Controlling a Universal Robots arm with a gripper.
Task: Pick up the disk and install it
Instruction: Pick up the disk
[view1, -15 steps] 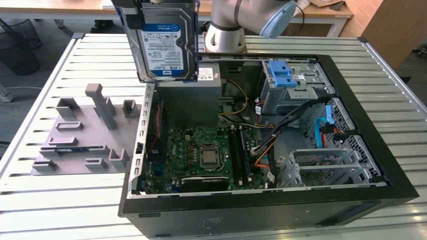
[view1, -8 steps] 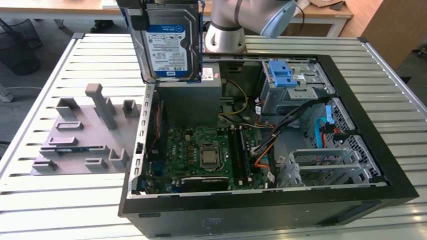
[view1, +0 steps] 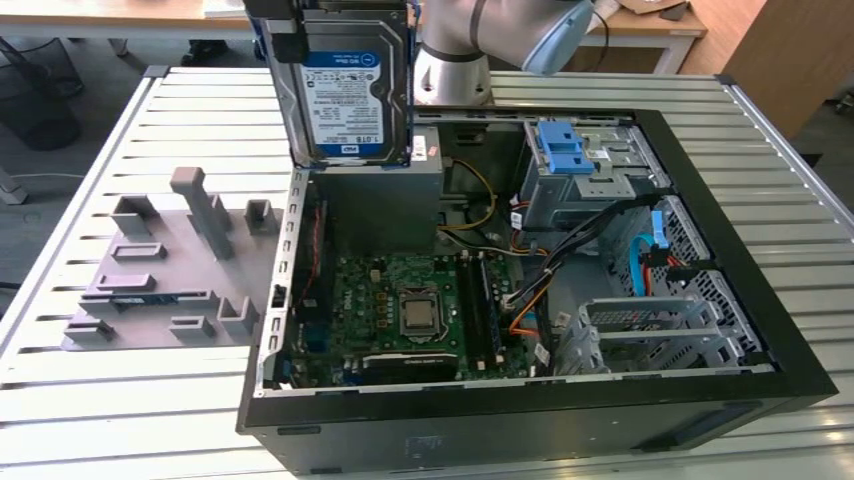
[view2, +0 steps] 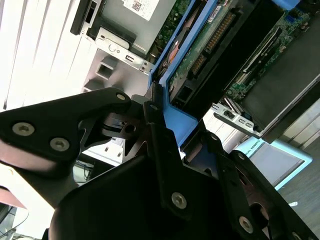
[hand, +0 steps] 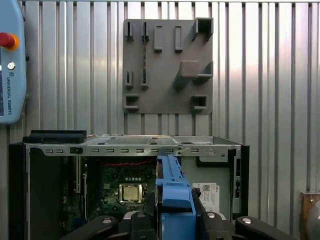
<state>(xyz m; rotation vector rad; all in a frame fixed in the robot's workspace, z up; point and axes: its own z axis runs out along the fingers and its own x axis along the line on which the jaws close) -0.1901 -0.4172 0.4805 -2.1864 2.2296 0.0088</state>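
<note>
End effector (view1: 331, 10) first: it is closed narrow on the disk (view1: 350, 85), gripping it by one end so the drive hangs upright with its label facing the exterior view.

The disk hangs over the far corner of the open computer case (view1: 787, 390), on the exterior view's left, directly above the grey power supply (view1: 380, 205). I cannot tell whether its lower edge clears that box or touches it.

My main worry is the grip. In the second wrist view the fingers (view2: 160, 150) press on the blue bracket, not the metal body, and I judge that plastic could flex and let the drive tilt or slip. A drop from here would land on the power supply or the motherboard (view1: 407, 300).

The other risk is snagging. Loose cables (view1: 627, 225) run across the case beside the drive cage (view1: 587, 160), and a tilted drive could catch them or strike the case rim.

In the first wrist view the bracket edge (hand: 172, 185) sits centred between the fingers, so the hold looks square for now.
</note>
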